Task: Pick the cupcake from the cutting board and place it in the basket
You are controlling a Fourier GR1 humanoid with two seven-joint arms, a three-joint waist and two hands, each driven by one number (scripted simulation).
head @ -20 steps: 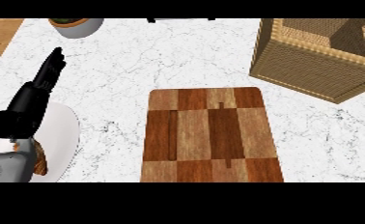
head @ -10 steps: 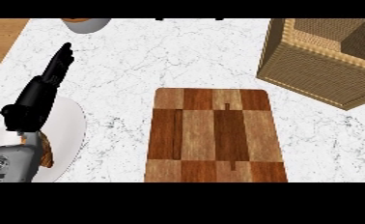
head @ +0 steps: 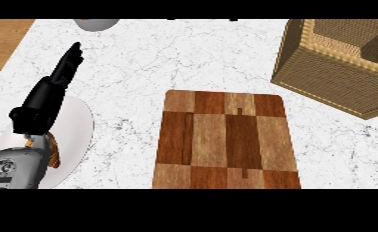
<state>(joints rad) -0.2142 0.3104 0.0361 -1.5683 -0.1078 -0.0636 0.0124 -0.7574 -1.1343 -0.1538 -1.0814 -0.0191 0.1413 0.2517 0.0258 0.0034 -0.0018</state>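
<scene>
- Oddly, no cupcake shows clearly anywhere in view, only a partly hidden brown item on the plate at left: the cutting board (head: 227,140) lies bare on the white marbled table (head: 184,56), so where the cupcake is I cannot tell.
- The board sits near and centre, squarely within reach of either arm, which suits a pick from above.
- Far right stands the woven basket (head: 325,73), well apart from the board; its opening faces up, ready to take something lowered in. Its inside is only partly visible, and nothing recognisable shows there.
- At the left, the left robot hand (head: 48,93) stretches away over the table, fingers straight and together, holding nothing. It looks like a resting pose, pointing far and slightly right.
- Beneath its wrist lies a white plate (head: 74,136), and a grey bowl (head: 96,23) peeks in at the far edge.
- The right robot hand is out of view.
</scene>
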